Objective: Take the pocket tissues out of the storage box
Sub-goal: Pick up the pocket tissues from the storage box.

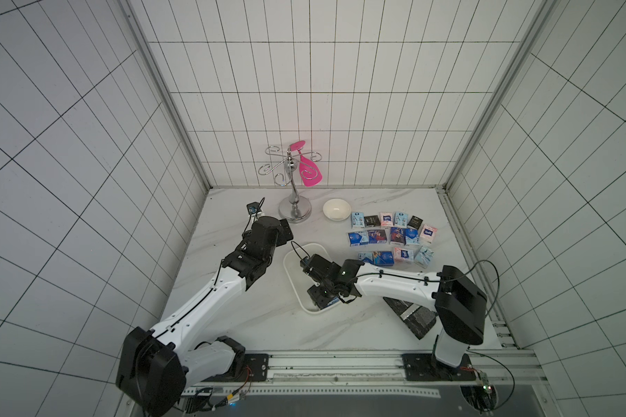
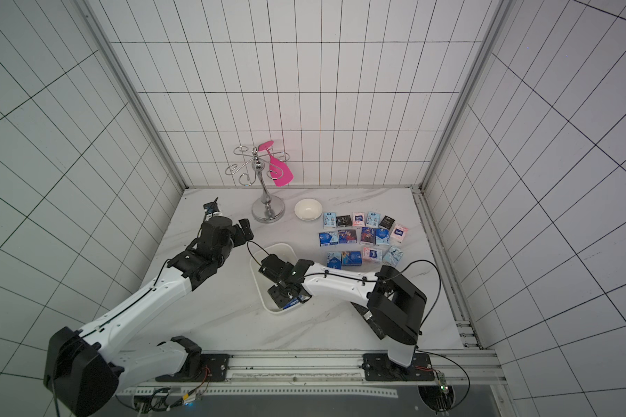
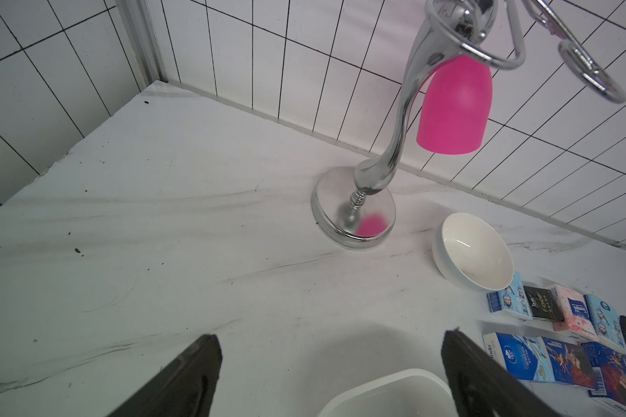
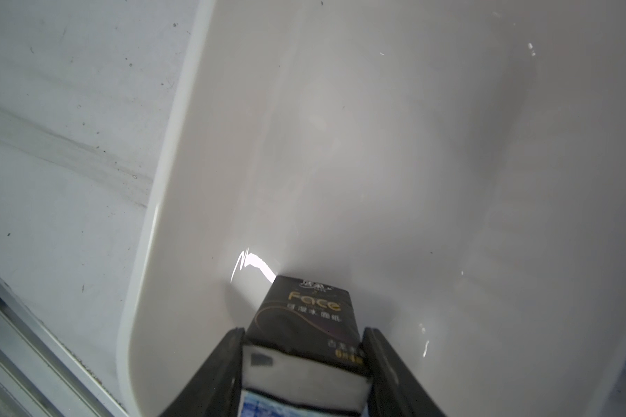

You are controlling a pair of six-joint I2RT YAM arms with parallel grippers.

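Note:
The white storage box lies mid-table. My right gripper reaches down into its near end. In the right wrist view the fingers of the right gripper press both sides of a black pocket tissue packet printed "Face". A blue packet shows under it, and the rest of the box floor in view is bare. Several pocket tissues lie in rows on the table, right of the box. My left gripper hangs open and empty over the box's far end.
A round white bowl sits left of the packet rows. A chrome stand with a pink cup hanging from it stands at the back. Black-and-silver pouches lie under my right arm.

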